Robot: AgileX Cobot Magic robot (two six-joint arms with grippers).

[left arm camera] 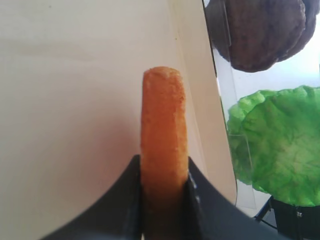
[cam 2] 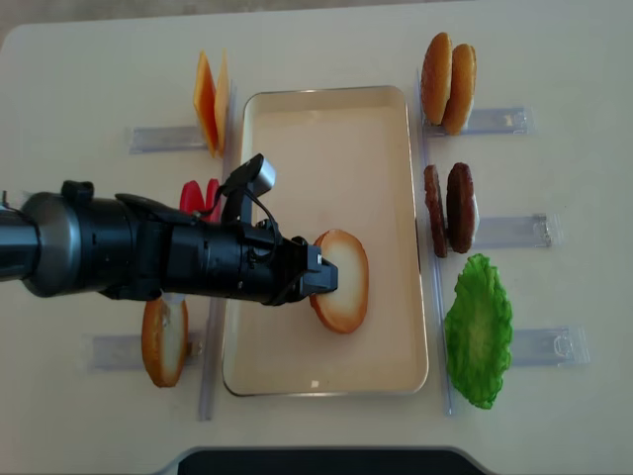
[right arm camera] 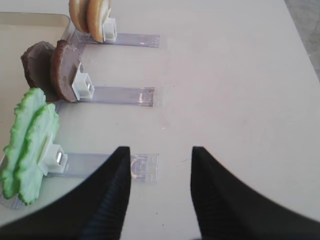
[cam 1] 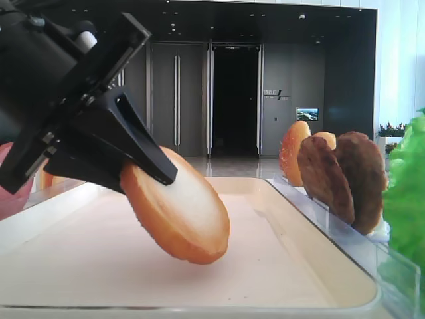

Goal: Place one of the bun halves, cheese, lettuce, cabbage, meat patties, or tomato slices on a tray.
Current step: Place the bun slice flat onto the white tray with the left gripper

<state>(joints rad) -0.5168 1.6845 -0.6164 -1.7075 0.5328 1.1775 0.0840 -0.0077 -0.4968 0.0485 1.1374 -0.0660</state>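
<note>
A: What carries everything?
B: The table (cam 2: 554, 49), pale and wide. At its centre in the overhead view lies the tray (cam 2: 297, 129), cream with a low rim.

A: And the arm?
B: The left arm reaches in from nine o'clock. Its left hand (cam 2: 318, 275) is clamped on a bun half (cam 2: 346, 282), the fingers pressing both faces. The low view shows that bun half tilted, its lower edge just above or touching the tray floor; I cannot tell which.

A: The right hand?
B: The right hand (right arm camera: 161, 192) hovers over bare table, its fingers apart with nothing between them.

A: What stands around the tray?
B: At four o'clock the lettuce (cam 2: 479, 332), green and frilly, upright in a clear holder (cam 2: 554, 346). At three o'clock the meat patties (cam 2: 450, 208), two dark discs on edge. At one o'clock two more buns (cam 2: 447, 83), also on edge. At eleven o'clock the cheese (cam 2: 208, 104), thin orange slices standing up. At nine o'clock something red (cam 2: 201, 195), mostly hidden by the arm. At eight o'clock another bun (cam 2: 163, 341) on edge beside the tray.
</note>
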